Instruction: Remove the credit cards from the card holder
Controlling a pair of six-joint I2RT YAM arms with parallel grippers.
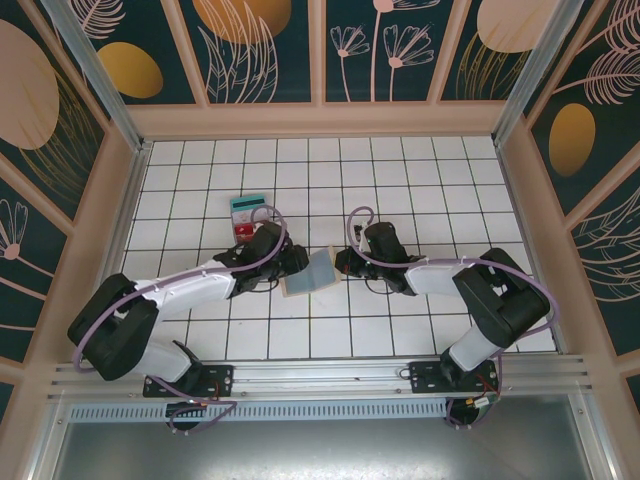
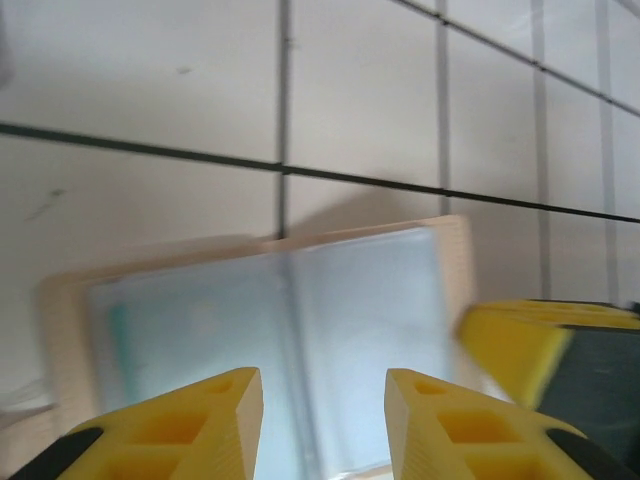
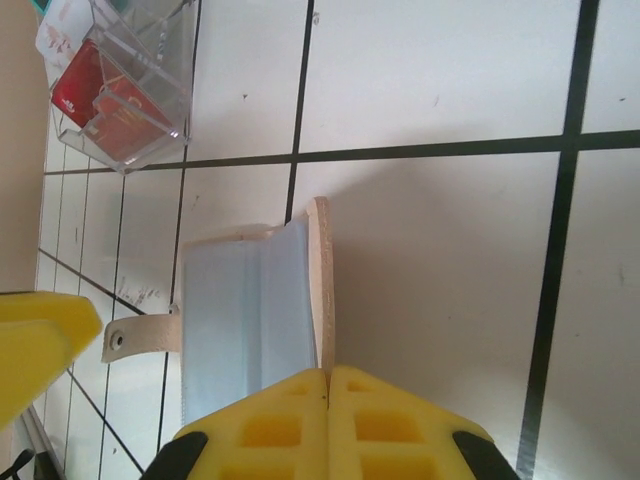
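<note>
Left fingers point(image 2: 170, 425) stand narrow, with a gap between them and nothing in it, low over the open card holder point(image 1: 310, 272). Right fingers point(image 3: 270, 430) are pressed together on the holder's tan edge, and that flap looks tilted up off the surface point(image 1: 420, 180). The holder sits at centre between the two arms, blue-grey inner panel up, snap strap point(image 3: 140, 337) sticking out one side.

Step in hand, my read: going into the pockets for any card left. The left wrist view is blurred. A faint teal tint at one end of the panel could be a card or a reflection, cannot tell.

To do it well:
- The right side should pinch firmly so the holder can't slide.
- The left side should enter at a pocket mouth and close on the card alone, not the sleeve.
- The pull should run along the slot line, not straight up.

Risk: catching the sleeve with the card drags the holder out of the pinch.

Counts:
- Card holder: one.
- Clear box point(image 3: 175, 100): one, just beyond the left wrist, near the holder but apart from it.
- Teal-green card point(image 1: 247, 203): one, in the box.
- Red card point(image 3: 120, 115): at least one, in the box. Wall reflections make more uncertain.
- Arms: two.
</note>
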